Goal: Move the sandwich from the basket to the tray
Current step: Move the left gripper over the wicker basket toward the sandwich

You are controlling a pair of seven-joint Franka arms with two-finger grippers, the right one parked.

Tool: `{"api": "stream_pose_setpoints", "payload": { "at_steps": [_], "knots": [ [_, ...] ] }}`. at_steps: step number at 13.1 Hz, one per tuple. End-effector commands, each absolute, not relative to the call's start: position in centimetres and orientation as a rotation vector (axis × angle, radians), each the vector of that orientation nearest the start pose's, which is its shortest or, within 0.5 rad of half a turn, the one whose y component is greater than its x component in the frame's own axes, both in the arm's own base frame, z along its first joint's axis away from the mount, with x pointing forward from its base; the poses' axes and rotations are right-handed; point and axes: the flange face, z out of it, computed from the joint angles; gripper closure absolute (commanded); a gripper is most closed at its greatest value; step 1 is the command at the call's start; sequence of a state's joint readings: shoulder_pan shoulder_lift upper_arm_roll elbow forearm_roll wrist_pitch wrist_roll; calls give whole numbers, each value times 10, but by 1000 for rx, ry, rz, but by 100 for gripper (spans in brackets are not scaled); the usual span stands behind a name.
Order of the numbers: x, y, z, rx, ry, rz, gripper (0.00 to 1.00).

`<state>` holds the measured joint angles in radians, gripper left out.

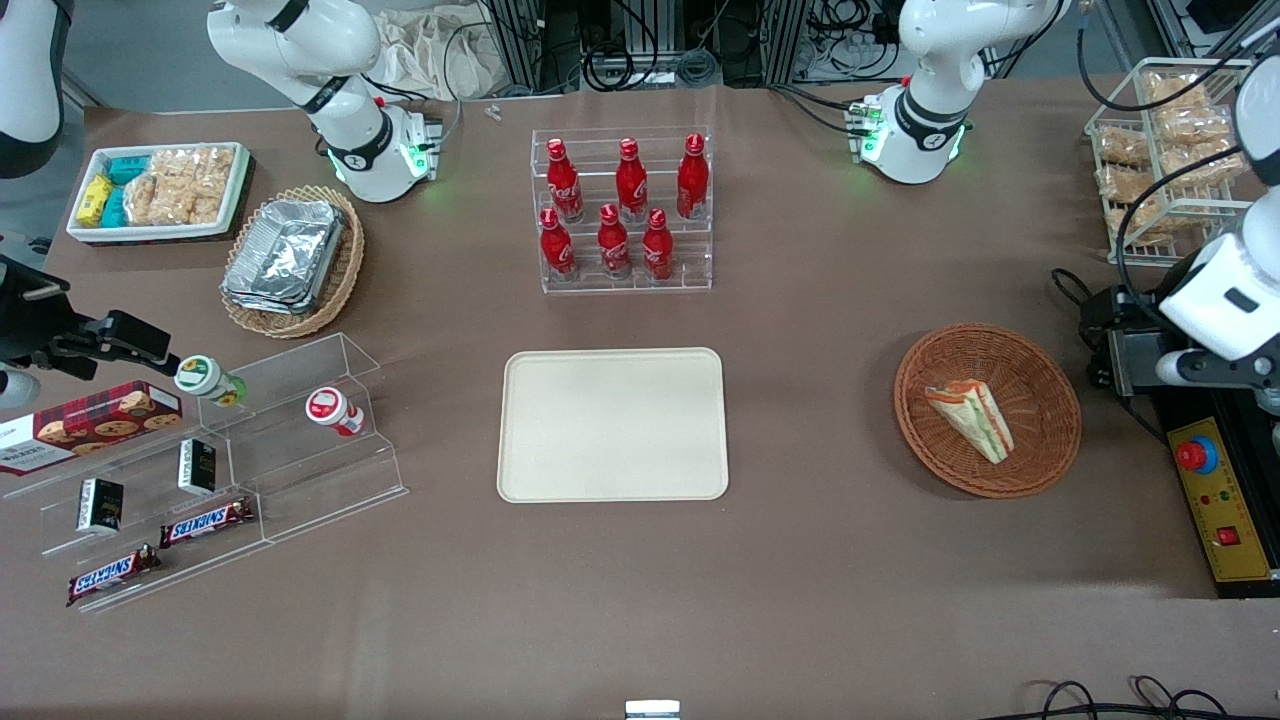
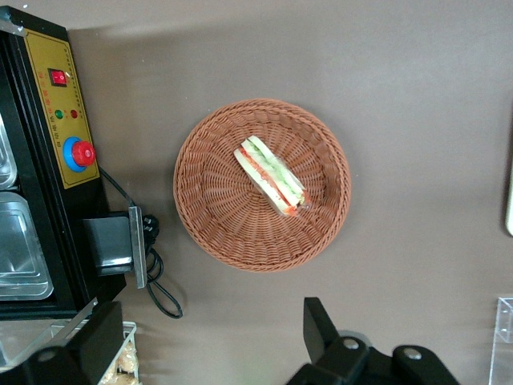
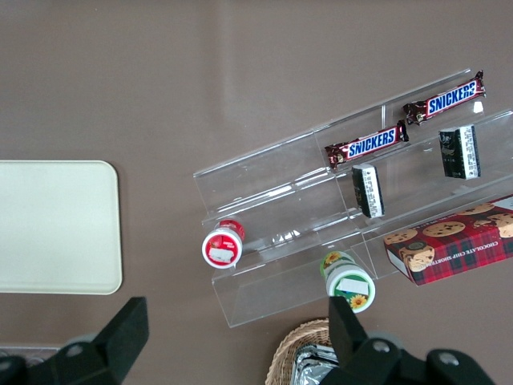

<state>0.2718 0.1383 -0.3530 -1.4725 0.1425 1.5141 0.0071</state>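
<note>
Sandwich (image 2: 270,176) in basket (image 2: 210,215) (untouched), well apart from high, wide-spread, empty pincer (image 2: 212,345).

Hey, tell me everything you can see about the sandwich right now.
The sandwich is a triangular wedge of white bread with orange, green and pink filling layers showing along its cut face. It lies on its side inside the basket, slightly off-centre, resting on the woven bottom. Nothing else touches it. The gripper is open above the table beside the basket, not yet over the sandwich.
</note>
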Motion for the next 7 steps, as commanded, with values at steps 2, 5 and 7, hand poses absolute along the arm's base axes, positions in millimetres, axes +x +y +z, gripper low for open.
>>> {"api": "stream_pose_setpoints", "payload": {
  "at_steps": [2, 5, 7],
  "knots": [
    [582, -10, 607, -3068, 123, 130, 0],
    [583, -9, 600, -3069, 63, 149, 0],
    [584, -7, 583, -3067, 52, 183, 0]
  ]
}}
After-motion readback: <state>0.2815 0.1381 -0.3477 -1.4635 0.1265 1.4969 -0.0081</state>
